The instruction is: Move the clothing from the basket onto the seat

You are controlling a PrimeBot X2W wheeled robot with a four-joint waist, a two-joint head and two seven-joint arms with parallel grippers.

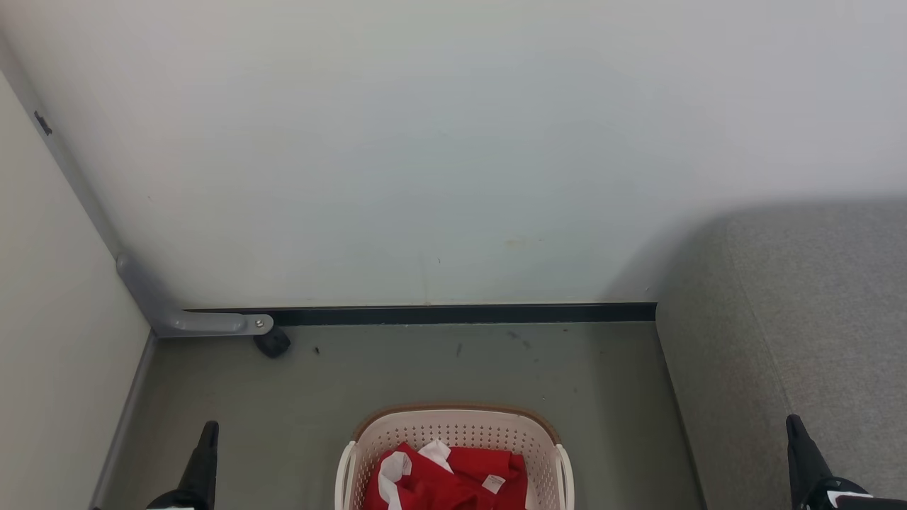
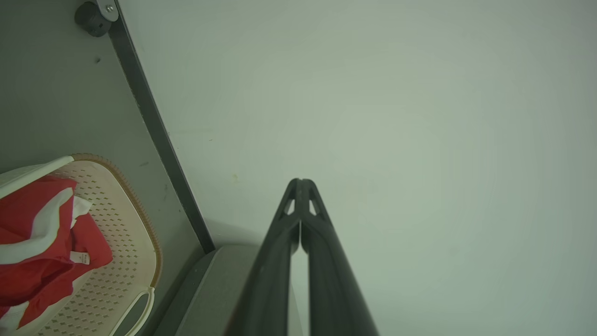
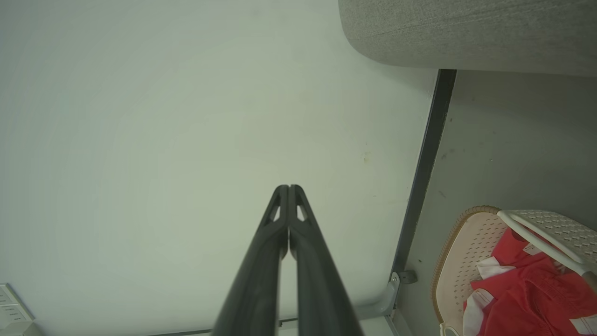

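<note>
The cream basket (image 1: 453, 425) stands on the floor at the bottom centre of the head view, with the red-and-white clothing (image 1: 446, 478) lying inside it. The grey seat (image 1: 801, 319) rises at the right. My left gripper (image 1: 210, 428) is shut and empty at the lower left, apart from the basket. My right gripper (image 1: 793, 423) is shut and empty at the lower right, in front of the seat. In the left wrist view the shut left gripper (image 2: 301, 181) points at the wall, basket (image 2: 135, 242) and clothing (image 2: 42, 233) at the left. In the right wrist view the shut right gripper (image 3: 288, 187) faces the wall; basket (image 3: 466, 242), clothing (image 3: 531, 289) and seat (image 3: 466, 32) lie to the right.
A pale wall (image 1: 453, 142) with a dark baseboard (image 1: 453, 314) closes the space behind the basket. At the left a light panel (image 1: 49, 354) stands on a grey metal bracket (image 1: 198, 322) with a black caster (image 1: 273, 343). Grey-green floor (image 1: 453, 368) lies between panel and seat.
</note>
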